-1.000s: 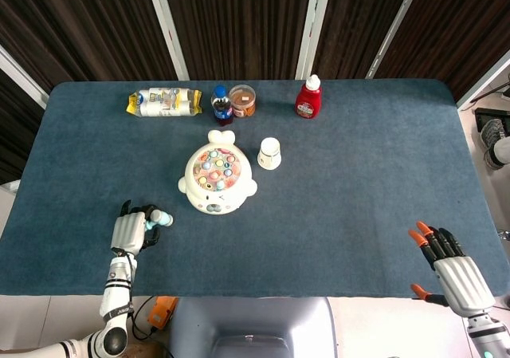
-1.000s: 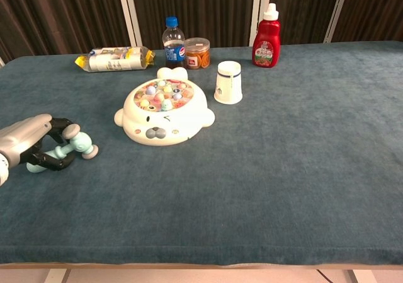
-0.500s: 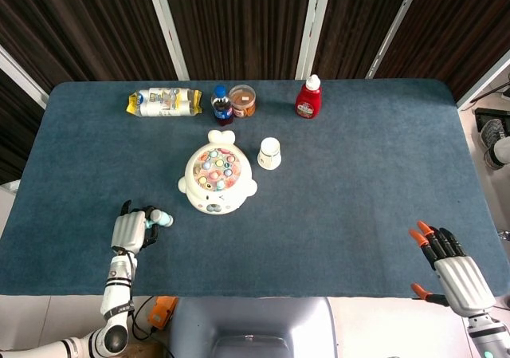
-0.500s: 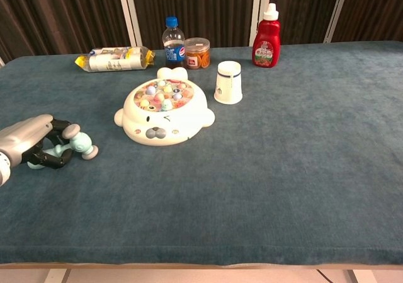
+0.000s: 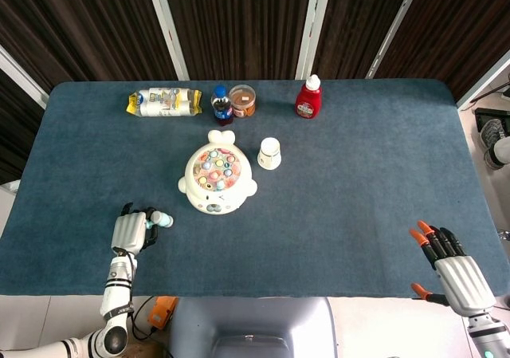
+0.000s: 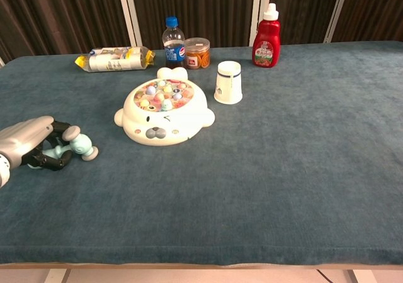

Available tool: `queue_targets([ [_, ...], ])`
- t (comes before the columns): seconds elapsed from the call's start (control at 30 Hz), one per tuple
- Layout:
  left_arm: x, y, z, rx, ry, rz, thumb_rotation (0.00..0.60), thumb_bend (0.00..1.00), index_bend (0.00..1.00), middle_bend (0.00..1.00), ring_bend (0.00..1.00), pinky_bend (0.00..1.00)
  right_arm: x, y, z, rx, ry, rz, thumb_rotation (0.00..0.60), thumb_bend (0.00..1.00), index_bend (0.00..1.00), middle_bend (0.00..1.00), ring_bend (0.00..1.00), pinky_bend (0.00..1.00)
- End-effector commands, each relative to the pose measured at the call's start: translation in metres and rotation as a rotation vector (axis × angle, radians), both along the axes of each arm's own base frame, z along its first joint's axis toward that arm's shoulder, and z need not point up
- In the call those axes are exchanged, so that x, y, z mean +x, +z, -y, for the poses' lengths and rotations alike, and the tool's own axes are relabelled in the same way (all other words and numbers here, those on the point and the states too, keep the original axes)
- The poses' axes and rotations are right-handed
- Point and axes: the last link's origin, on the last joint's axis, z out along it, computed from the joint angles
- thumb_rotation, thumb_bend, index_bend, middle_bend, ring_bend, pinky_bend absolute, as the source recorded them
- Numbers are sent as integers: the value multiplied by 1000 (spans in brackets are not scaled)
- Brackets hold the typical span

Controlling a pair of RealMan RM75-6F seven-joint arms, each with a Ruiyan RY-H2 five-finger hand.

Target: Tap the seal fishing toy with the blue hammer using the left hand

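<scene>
The white seal fishing toy (image 5: 216,178) (image 6: 164,112), its top filled with coloured fish, lies near the middle of the table. Left of it and nearer to me, my left hand (image 5: 128,231) (image 6: 30,144) grips the handle of the blue hammer (image 5: 158,219) (image 6: 79,145), fingers curled around it. The hammer's head sticks out toward the toy, a short gap short of it, low over the cloth. My right hand (image 5: 454,271) hangs at the table's near right corner, fingers spread and holding nothing; only the head view shows it.
Along the far edge sit a wrapped packet (image 5: 164,101), a cola bottle (image 5: 222,105), a small snack jar (image 5: 243,100) and a red ketchup bottle (image 5: 307,97). A white paper cup (image 5: 269,153) stands just right of the toy. Blue cloth covers the table (image 5: 358,182).
My left hand has stayed almost in place, closing its fingers on the hammer. The right hand has barely moved.
</scene>
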Motion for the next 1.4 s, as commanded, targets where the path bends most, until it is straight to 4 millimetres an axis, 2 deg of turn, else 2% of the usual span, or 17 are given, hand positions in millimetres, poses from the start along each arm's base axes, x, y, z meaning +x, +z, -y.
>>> queue_targets([
  [0.03,1,1,0,16,-1,0,600,576,499,532,410,232,0,0,0,0,0,0,600,344,0,0,0,0],
  [0.2,-1,2,1,53,-11,-11,600,637,579,632,516,518,0,0,0,-1,0,0,600,344,0,0,0,0],
  [0.4,-4,2,2,91,-8,-38,600,727,662,728,637,740,0,0,0,1,0,-2,600,344,0,0,0,0],
  [0.73,-2,13,7,236,-140,45,600,723,685,818,743,858,0,0,0,0,-3,-3,600,344,0,0,0,0],
  [0.87,-5,25,5,300,-187,172,600,733,687,845,785,974,0,-1,-1,0,-3,-4,600,344,0,0,0,0],
  [0.93,-4,31,-1,307,-184,251,600,742,686,849,785,1000,0,-1,-1,1,-4,-6,600,344,0,0,0,0],
  [1.03,8,49,-19,304,-195,345,600,750,687,858,800,1000,0,-3,0,7,-4,-12,600,344,0,0,0,0],
  [1.23,29,66,-38,277,-215,368,600,751,688,877,848,1000,0,-4,0,9,-6,-15,600,344,0,0,0,0],
  [1.33,57,74,-67,215,-210,382,600,753,687,887,872,1000,-1,-3,2,2,-16,-13,600,344,0,0,0,0],
  [1.37,69,73,-82,195,-205,367,600,754,687,890,874,1000,-2,-1,3,-5,-21,-10,600,344,0,0,0,0],
  [1.4,73,72,-88,187,-200,349,600,755,687,891,874,1000,-2,0,4,-9,-23,-9,600,344,0,0,0,0],
])
